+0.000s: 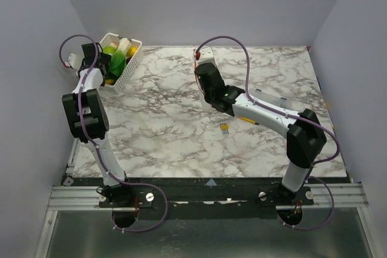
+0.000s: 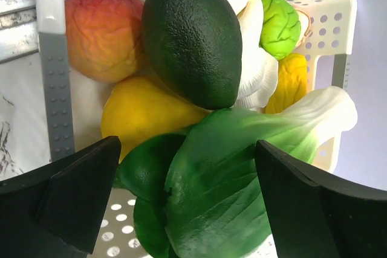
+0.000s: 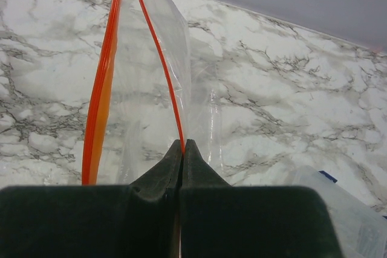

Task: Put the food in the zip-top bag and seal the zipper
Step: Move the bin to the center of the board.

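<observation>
The food lies piled in a white lattice basket point(image 2: 51, 77): a dark green avocado point(image 2: 192, 37), a red-orange piece point(image 2: 103, 31), a yellow piece point(image 2: 142, 116), and a green leafy bok choy point(image 2: 230, 173) with a white stem. My left gripper point(image 2: 187, 200) is open over the basket point(image 1: 132, 64), its black fingers point(image 2: 66, 197) standing either side of the bok choy's leaves. My right gripper point(image 3: 183, 146) is shut on the orange-red zipper point(image 3: 175, 107) of the clear zip-top bag point(image 3: 151, 77), holding the mouth up at the back of the table point(image 1: 204, 57).
More food sits deeper in the basket: a light green piece point(image 2: 279, 25), a white piece point(image 2: 257, 58), a yellow piece point(image 2: 290, 83). A yellow marker pen point(image 1: 224, 127) lies mid-table. A rigid clear box point(image 3: 351, 209) rests under my right arm. Grey walls enclose the marble table point(image 1: 163, 107).
</observation>
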Available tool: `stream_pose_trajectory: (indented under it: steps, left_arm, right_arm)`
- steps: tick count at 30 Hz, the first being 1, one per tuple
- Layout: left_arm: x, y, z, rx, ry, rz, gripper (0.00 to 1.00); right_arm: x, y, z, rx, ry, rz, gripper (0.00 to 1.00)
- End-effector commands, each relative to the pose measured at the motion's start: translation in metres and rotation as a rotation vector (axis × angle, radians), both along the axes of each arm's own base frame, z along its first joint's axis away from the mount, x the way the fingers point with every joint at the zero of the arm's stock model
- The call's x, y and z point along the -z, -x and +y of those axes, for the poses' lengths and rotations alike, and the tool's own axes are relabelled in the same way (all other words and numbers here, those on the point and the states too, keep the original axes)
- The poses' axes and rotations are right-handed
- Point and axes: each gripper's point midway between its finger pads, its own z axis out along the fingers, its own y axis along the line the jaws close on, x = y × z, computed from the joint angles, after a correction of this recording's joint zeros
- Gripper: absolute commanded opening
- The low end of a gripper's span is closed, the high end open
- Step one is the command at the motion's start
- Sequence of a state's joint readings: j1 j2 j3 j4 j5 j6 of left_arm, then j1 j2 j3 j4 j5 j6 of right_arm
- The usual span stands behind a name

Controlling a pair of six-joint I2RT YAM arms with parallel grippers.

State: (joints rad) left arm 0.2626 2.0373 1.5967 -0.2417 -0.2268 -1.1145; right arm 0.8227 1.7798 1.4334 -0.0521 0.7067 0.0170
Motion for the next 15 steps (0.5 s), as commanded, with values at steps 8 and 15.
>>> stream_pose_trajectory:
  steps: [8, 15]
  left_arm:
    - [0.032, 0.040, -0.039, 0.007, 0.150, 0.231, 0.99]
    - [0.048, 0.061, -0.083, 0.059, 0.215, 0.293, 0.99]
  right_arm:
    - [-0.001, -0.001, 0.005, -0.032, -0.025, -0.005, 0.01]
    - [-0.009, 0.002, 0.002, -0.032, -0.046, -0.015, 0.01]
